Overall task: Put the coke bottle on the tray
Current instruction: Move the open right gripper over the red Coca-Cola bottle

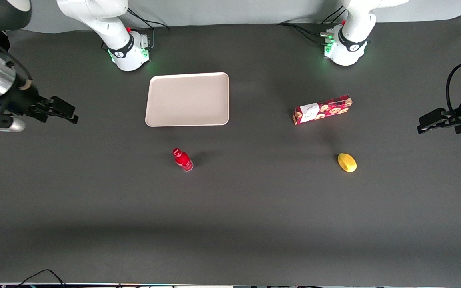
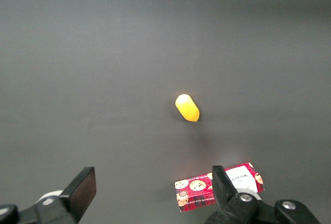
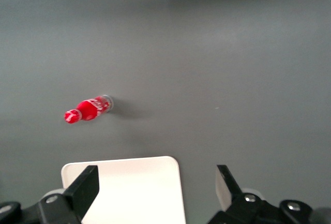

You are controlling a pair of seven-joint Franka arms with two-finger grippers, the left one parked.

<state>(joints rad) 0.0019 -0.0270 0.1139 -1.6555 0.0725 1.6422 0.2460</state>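
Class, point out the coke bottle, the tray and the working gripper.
coke bottle (image 1: 183, 159), front view, on its red body.
tray (image 1: 188, 99), front view, on its bare floor.
gripper (image 1: 71, 113), front view, between its open fingertips.

No text, number or brand can be read with certainty.

- Coke bottle (image 1: 183, 159), centre of the front view: faint white lettering on the red body, illegible.
- Cookie box (image 1: 322, 109), toward the parked arm's end: white label panel with dark print, visible in the left wrist view (image 2: 243, 177) but not decipherable.
- Gripper (image 1: 70, 114), fingers apart, at the working arm's end: no marking.
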